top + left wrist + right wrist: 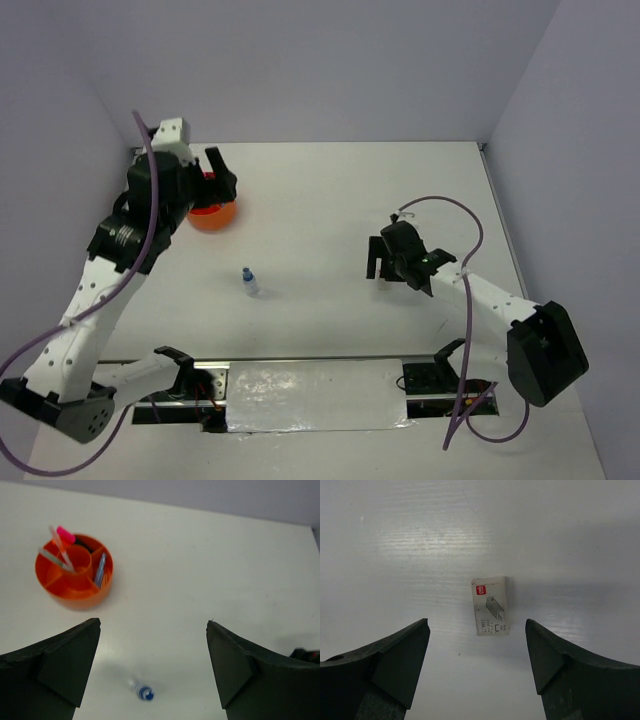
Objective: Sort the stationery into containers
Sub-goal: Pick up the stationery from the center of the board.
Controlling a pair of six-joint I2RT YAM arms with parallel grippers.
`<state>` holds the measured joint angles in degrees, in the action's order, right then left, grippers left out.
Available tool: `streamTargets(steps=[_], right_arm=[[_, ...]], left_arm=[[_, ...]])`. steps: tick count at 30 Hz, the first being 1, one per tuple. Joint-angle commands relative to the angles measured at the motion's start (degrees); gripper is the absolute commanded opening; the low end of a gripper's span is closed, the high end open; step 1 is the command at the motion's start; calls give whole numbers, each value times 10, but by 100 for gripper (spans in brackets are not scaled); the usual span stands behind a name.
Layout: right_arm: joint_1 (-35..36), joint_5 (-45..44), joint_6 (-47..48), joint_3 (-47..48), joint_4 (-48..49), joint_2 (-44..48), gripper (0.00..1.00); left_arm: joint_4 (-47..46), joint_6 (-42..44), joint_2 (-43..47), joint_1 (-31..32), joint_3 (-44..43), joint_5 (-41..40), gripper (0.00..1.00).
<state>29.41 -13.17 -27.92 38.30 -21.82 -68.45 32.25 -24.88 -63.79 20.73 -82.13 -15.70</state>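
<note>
The round orange organiser (80,596) stands at the far left of the table (330,200). It holds a pink-capped highlighter (65,534), thin pens (60,547) and a light-blue piece (100,569). My left gripper (153,624) hangs open high above the table, beside the organiser (212,218), with nothing between its fingers. A blue-capped clear bottle (144,692) stands on the table below it, also visible from above (248,282). My right gripper (476,622) is open low over a small white staple box (491,606), which lies between and just ahead of its fingertips, untouched. From above, the gripper (385,268) hides only part of the box.
White walls enclose the table at the back and both sides. A shiny strip (315,395) and the arm bases run along the near edge.
</note>
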Motion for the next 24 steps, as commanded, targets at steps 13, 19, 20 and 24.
streamTargets(steps=[13, 19, 20, 24], right_arm=[[-3, 30, 38, 32, 12, -128, 53], [-3, 46, 37, 33, 11, -153, 51], [-3, 47, 37, 32, 13, -152, 47], [9, 67, 51, 23, 30, -127, 7]], left_arm=[[2, -8, 141, 2, 209, 87, 99], [-25, -25, 144, 2, 238, 110, 99], [-27, -28, 143, 2, 239, 111, 99], [-62, -62, 150, 2, 268, 142, 99]])
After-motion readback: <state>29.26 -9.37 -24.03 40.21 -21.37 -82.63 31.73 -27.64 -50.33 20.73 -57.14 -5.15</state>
